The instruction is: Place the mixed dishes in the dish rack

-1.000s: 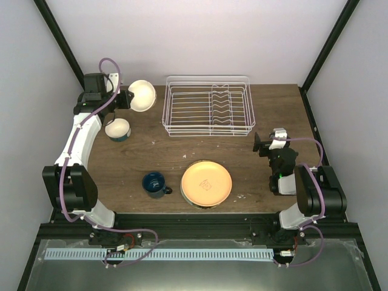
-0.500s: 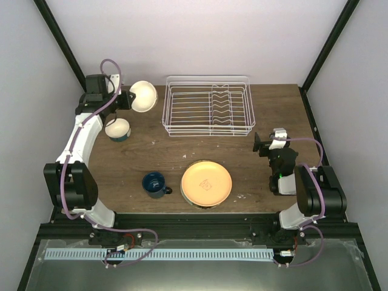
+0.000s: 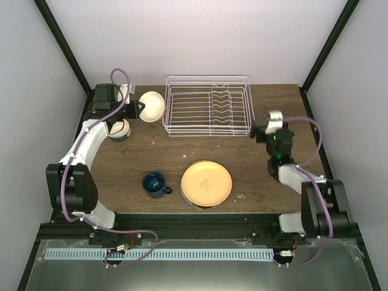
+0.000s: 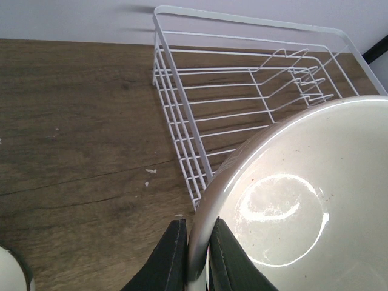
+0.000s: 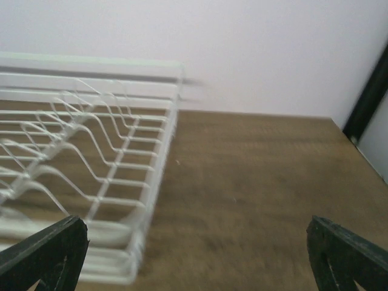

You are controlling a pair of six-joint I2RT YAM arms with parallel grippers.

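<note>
My left gripper is shut on the rim of the cream bowl, holding it tilted in the air just left of the white wire dish rack. The blue-outside white bowl sits on the table under the left arm. A dark blue mug stands at the front, with the orange-yellow plate to its right, on top of another plate whose rim barely shows. My right gripper is open, empty, by the rack's right end.
The wooden table is bounded by a pale wall behind and black frame posts at the back corners. The rack's plate prongs stand in its right half.
The left gripper carried the cream bowl right, closer to the rack's left side. The right arm shifted a little, its gripper still near the rack's right end.
</note>
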